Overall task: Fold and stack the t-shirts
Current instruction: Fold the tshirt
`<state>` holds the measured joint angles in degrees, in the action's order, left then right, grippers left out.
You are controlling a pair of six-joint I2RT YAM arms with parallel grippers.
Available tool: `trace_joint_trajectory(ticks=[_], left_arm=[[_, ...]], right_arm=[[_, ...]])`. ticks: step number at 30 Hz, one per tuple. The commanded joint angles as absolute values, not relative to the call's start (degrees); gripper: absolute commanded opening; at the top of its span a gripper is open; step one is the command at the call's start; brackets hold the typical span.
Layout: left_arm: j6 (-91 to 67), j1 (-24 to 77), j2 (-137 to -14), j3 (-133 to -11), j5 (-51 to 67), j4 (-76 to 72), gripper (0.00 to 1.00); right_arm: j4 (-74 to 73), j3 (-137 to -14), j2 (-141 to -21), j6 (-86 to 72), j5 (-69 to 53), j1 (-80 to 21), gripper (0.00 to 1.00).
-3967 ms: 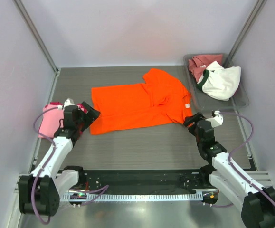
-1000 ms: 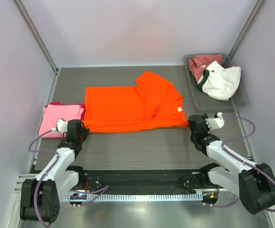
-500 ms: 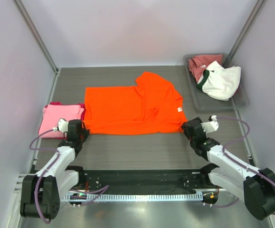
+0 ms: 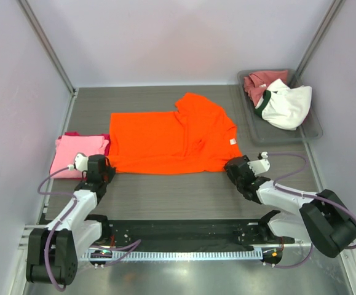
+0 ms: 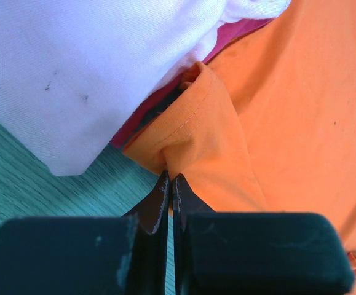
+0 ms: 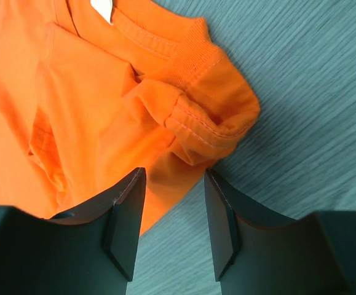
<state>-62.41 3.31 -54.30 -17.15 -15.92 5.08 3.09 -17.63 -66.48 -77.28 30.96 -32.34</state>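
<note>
One orange t-shirt (image 4: pixel 171 141) corner is clamped in left fingers (image 5: pixel 159 203); right fingers (image 6: pixel 125 221) gape astride its edge

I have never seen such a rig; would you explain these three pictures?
Two robot arms, each ending in two fingers, stand at the near edge of a table. One picture looks down from above; the other two come from cameras on each wrist. An orange t-shirt lies spread on the table, a folded pink t-shirt to its left, and a tray holds a white shirt and a rose-red shirt. The left gripper pinches the orange shirt's corner; the right gripper is open over its edge.
</note>
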Motion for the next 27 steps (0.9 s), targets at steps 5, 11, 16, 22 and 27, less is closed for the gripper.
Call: trace_joint_trajectory(ticks=[5, 11, 16, 22, 27], left_arm=[[-61.2, 3.0, -54.0, -18.4, -16.6, 5.4, 0.00], [-60.6, 3.0, -54.5, -18.5, -16.9, 5.4, 0.00], [-60.2, 3.0, -55.6, -19.2, -16.5, 5.5, 0.00], [-56.4, 3.0, -56.9, -26.0, -17.1, 10.5, 0.00], [-52.1, 3.0, -59.8, -39.8, -19.2, 21.2, 0.00]], right_arm=[[5.3, -19.7, -71.3, -82.4, 35.2, -32.8, 0.45], [5.9, -21.3, -74.7, -82.4, 39.1, -32.7, 0.33], [3.1, -24.3, -73.2, -78.7, 42.4, -31.6, 0.01], [-9.7, -33.3, -68.8, -71.8, 48.2, -31.4, 0.01], [-15.0, -44.1, -66.0, -64.1, 53.4, -31.1, 0.01]])
